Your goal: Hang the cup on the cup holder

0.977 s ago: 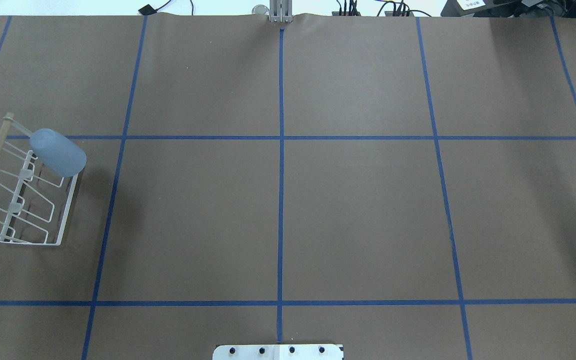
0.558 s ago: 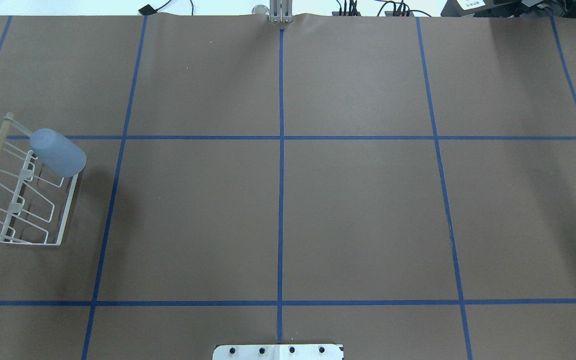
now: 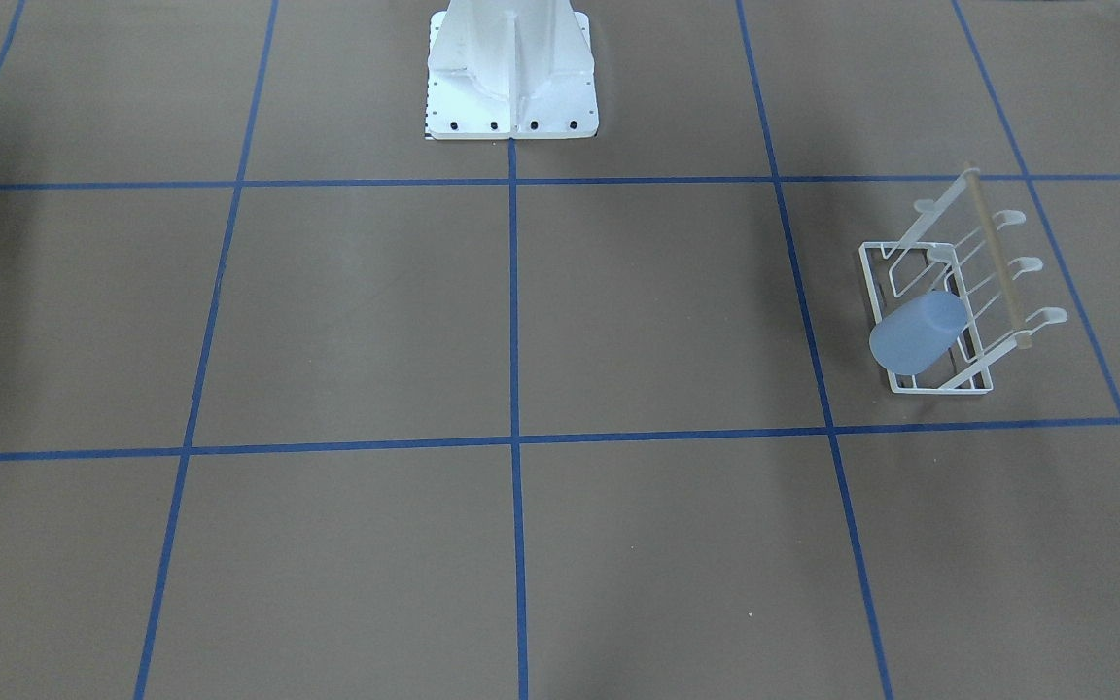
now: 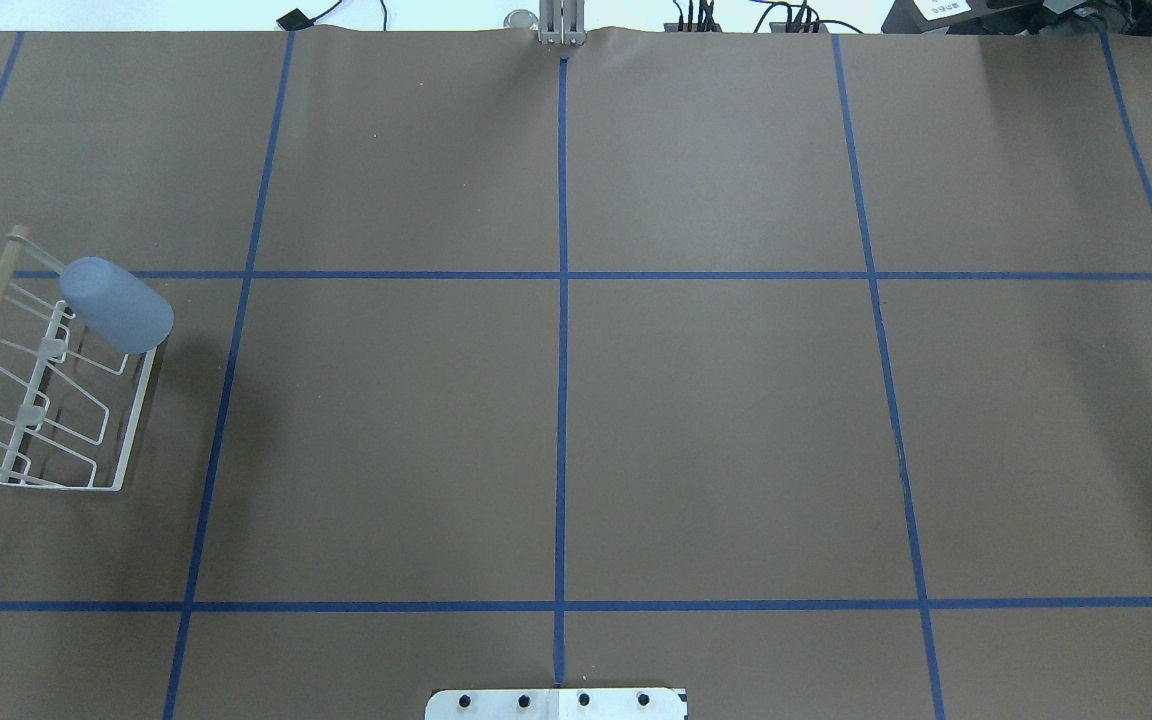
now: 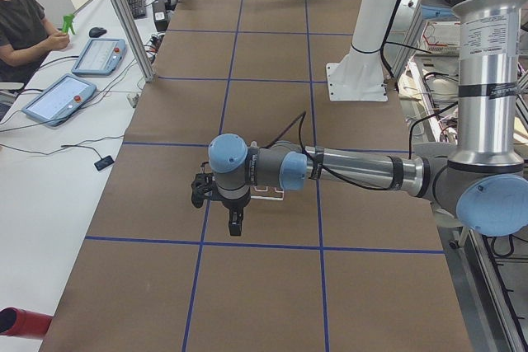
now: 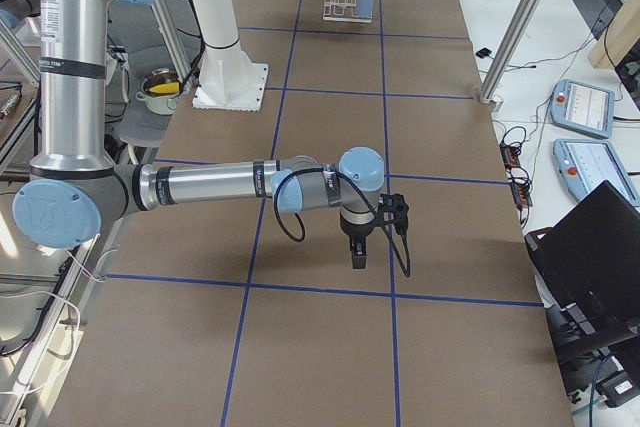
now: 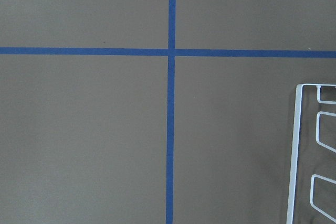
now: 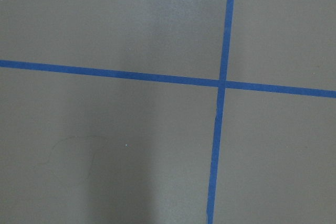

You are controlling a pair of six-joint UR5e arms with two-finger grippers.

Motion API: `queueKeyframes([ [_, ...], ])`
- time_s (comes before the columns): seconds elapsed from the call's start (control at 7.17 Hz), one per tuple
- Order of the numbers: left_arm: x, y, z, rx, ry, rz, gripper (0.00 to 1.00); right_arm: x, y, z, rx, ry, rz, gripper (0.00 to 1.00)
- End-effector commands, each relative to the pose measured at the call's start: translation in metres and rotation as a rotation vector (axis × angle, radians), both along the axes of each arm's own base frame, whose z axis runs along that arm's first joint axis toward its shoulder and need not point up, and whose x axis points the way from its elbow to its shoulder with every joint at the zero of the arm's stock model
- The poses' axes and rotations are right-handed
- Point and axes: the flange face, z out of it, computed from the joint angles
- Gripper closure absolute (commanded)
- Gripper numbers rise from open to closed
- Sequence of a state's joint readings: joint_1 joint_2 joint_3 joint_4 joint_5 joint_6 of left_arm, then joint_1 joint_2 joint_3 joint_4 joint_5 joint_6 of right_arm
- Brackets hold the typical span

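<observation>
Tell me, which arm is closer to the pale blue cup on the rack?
Left. The left fingers hang beside the wire rack that holds the cup; the right fingers hang at the opposite end of the table, far from it.

Robotics lab for sure, nobody's kitchen.

From my end of the link I see a long table (image 4: pixel 736 400) wrapped in brown paper and taped off into big squares with blue tape (image 4: pixel 562 400). A white pedestal (image 3: pixel 511 68) with bolt heads along its foot plate stands at one edge. Two UR5e arms, the left arm (image 5: pixel 355 171) and the right arm (image 6: pixel 210 182), reach out over the paper. Aluminium frame posts (image 5: pixel 124 14) run along the side. Next to them a white bench (image 5: pixel 49 171) carries two teach pendants (image 5: pixel 59 98) with trailing cables, and an operator (image 5: pixel 21 22) sits beside it. The opposite end has a black laptop (image 6: pixel 590 247), and plugs and wires (image 4: pixel 736 20) bunch up past the far edge.
</observation>
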State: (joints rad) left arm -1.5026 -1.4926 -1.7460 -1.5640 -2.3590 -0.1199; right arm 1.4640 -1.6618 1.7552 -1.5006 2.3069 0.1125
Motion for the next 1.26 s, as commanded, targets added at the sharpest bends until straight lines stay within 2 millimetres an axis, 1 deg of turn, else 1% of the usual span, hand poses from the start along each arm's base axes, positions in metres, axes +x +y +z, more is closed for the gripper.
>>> queueKeyframes([
  [0.0,-0.0002,-0.0013,0.0008,0.004,0.0,0.003,0.02,0.0017,0.0045,0.0111,-0.025,0.043,-0.015,0.0],
  [0.14,-0.0003,-0.0007,0.0015,0.002,0.0,0.003,0.02,0.0024,0.0049,0.0123,-0.022,0.047,-0.052,0.0],
  [0.28,-0.0004,-0.0008,0.0007,0.006,-0.001,0.004,0.02,0.0023,0.0046,0.0081,-0.034,0.047,-0.058,0.0],
  [0.42,-0.0003,-0.0001,0.0021,0.001,0.0,0.002,0.02,0.0018,0.0042,0.0079,-0.036,0.041,-0.058,0.0],
  [0.7,-0.0002,-0.0012,-0.0066,0.024,0.001,0.005,0.02,0.0022,0.005,0.0083,-0.038,0.037,-0.057,0.0],
  [0.84,-0.0004,0.0004,-0.0062,0.036,0.001,0.005,0.02,0.0028,0.0043,0.0068,-0.035,0.037,-0.056,0.0],
  [0.98,-0.0008,0.0038,-0.0005,0.026,-0.002,0.005,0.02,0.0028,0.0043,0.0068,-0.035,0.037,-0.056,0.0],
  [1.12,-0.0006,0.0024,-0.0029,0.033,0.0,0.006,0.02,0.0028,0.0043,0.0068,-0.035,0.037,-0.056,0.0],
])
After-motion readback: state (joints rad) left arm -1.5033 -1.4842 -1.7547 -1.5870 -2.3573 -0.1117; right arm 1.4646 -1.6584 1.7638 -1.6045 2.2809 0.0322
